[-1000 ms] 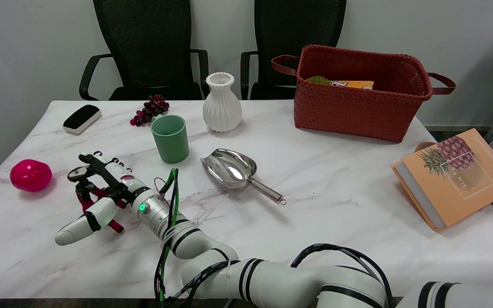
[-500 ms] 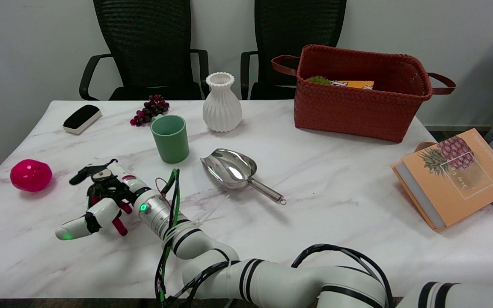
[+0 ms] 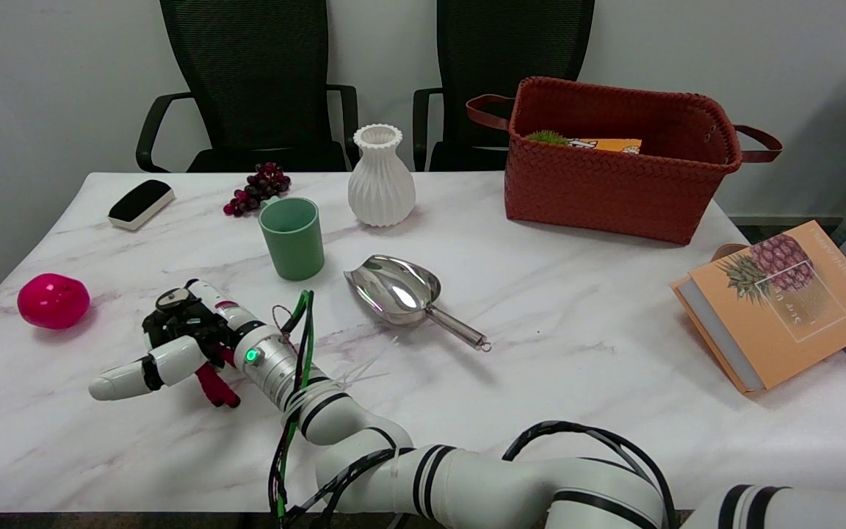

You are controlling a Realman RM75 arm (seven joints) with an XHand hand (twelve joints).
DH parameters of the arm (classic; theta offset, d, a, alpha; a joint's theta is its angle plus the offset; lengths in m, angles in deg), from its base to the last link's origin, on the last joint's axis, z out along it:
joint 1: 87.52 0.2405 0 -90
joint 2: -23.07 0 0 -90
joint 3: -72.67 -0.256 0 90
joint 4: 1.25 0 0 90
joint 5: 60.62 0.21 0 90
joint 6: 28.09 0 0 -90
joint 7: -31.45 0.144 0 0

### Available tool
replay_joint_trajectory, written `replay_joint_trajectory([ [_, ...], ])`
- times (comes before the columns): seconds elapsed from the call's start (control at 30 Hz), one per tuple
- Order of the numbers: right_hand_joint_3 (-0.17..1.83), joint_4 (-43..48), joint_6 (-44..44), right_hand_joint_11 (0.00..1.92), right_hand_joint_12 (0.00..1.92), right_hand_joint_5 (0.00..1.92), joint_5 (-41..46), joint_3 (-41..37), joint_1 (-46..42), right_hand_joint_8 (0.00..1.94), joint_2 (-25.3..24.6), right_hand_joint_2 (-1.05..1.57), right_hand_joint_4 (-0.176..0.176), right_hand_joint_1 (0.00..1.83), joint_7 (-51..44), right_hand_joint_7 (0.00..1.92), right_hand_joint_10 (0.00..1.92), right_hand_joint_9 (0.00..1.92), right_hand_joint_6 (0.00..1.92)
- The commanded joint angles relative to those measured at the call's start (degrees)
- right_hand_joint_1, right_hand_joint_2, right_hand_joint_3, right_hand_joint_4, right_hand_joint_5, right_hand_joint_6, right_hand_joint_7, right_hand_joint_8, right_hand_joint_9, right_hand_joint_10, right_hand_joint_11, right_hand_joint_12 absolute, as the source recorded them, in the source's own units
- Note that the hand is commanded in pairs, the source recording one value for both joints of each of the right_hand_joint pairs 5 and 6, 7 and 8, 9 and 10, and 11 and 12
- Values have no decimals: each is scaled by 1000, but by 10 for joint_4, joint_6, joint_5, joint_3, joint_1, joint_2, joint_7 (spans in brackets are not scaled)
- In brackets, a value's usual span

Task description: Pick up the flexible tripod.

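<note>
Clutter rings the near-left work spot: a pink ball [image 3: 53,300] well to the left near the table [image 3: 584,345] edge, a green cup [image 3: 291,238] behind, a metal scoop [image 3: 408,296] to the right. The right hand [image 3: 173,339] has its fingers wrapped around the flexible tripod [image 3: 206,364], whose round head [image 3: 172,298] pokes up above them. Its long axis runs head-far to legs-near, red legs [image 3: 216,387] slanting toward the near edge. Bare marble lies in front and left of the hand.
</note>
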Motion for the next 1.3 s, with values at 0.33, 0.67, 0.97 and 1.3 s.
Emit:
replay_joint_trajectory([
  [0.33, 546, 9, -41, 1920, 1920, 1784, 2, -6, -13, 1920, 10, -222, 0, 1025, 2, 1920, 1920, 1920, 1784],
  [0.67, 596, 57, -53, 1920, 1920, 1868, -2, -6, -21, 1920, 36, -328, 0, 1046, 2, 1920, 1920, 1920, 1868],
  [0.97, 606, 74, -70, 1920, 1920, 1867, -3, -6, -30, 1920, 50, -312, 0, 1089, 1, 1920, 1920, 1920, 1867],
  [1.3, 688, 122, -89, 1920, 1920, 1826, -3, -7, -43, 1920, 83, 11, 0, 1100, 1, 1920, 1920, 1920, 1826],
])
